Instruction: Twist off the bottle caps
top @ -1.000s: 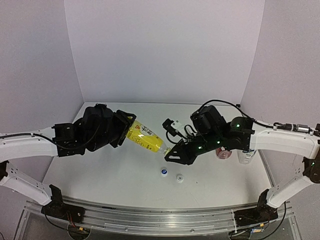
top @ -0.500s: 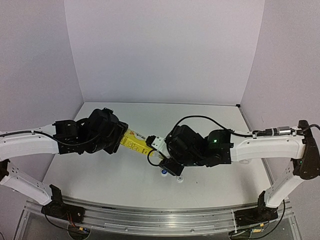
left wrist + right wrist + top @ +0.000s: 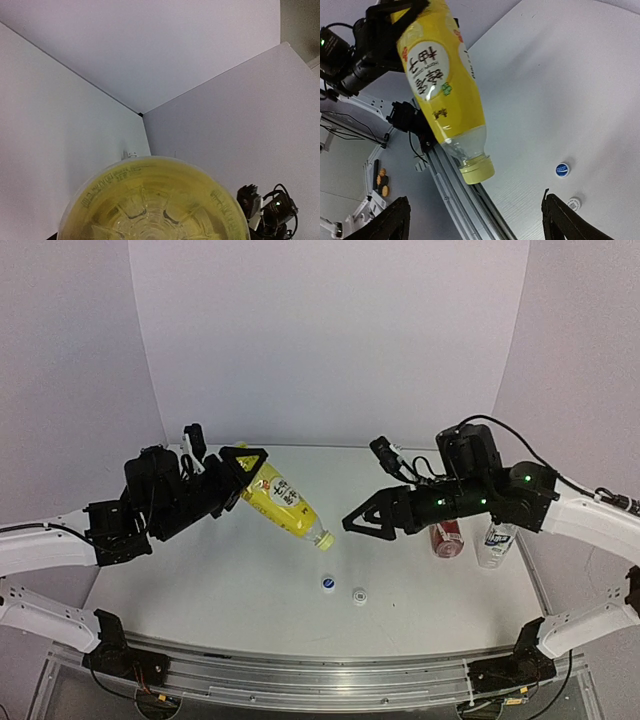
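Two caps [image 3: 327, 583] lie loose on the bench [image 3: 230, 570]; the yellow bottle [image 3: 280, 500], still capped, is clamped in left fingers [image 3: 247, 453]; right fingers [image 3: 368, 510] gape empty.

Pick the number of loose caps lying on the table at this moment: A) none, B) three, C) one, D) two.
D: a blue cap and a white cap lie close together on the table, near the neck of the tilted yellow bottle.
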